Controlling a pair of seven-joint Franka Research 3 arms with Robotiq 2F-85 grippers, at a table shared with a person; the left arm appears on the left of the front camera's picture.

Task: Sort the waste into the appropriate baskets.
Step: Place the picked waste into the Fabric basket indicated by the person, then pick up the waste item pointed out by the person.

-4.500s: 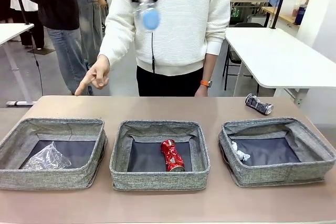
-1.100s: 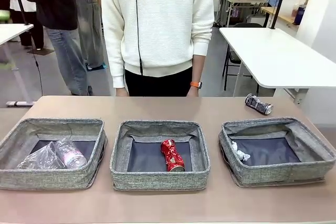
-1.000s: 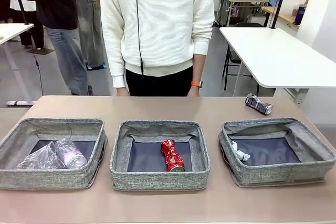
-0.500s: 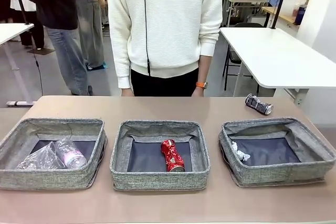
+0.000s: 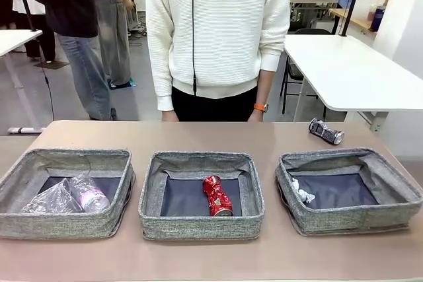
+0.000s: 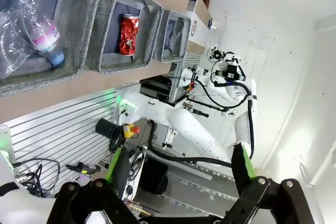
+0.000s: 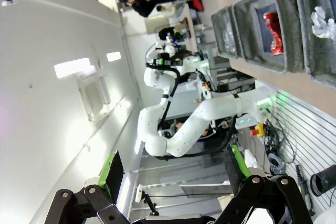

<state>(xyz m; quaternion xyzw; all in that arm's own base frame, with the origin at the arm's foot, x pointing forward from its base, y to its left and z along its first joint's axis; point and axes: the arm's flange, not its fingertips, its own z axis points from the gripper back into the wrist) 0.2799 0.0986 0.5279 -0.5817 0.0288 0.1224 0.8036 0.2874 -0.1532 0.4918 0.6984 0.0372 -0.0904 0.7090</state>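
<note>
Three grey baskets stand in a row on the table. The left basket [image 5: 66, 156] holds a clear plastic wrapper [image 5: 47, 200] and a pink-labelled bottle [image 5: 90, 198]. A crushed red can [image 5: 217, 195] lies in the middle basket [image 5: 198, 160]. The right basket [image 5: 350, 156] holds a crumpled white paper ball [image 5: 303, 191]. A crushed dark-silver can [image 5: 326, 131] lies on the table behind the right basket. My left gripper [image 6: 178, 156] is open and empty, high above the table, with the bottle [image 6: 39, 30] and red can [image 6: 127, 35] far off. My right gripper [image 7: 173, 158] is open and empty too, far from the paper ball [image 7: 321, 17].
A person in a white sweater [image 5: 218, 24] stands at the table's far edge with both arms hanging down. Other people stand behind at the left. A white table [image 5: 350, 70] is at the back right.
The bottle, in the air in front of the person earlier, now lies in the left basket. The person's pointing hand has dropped, and the person has shifted slightly to the right.
</note>
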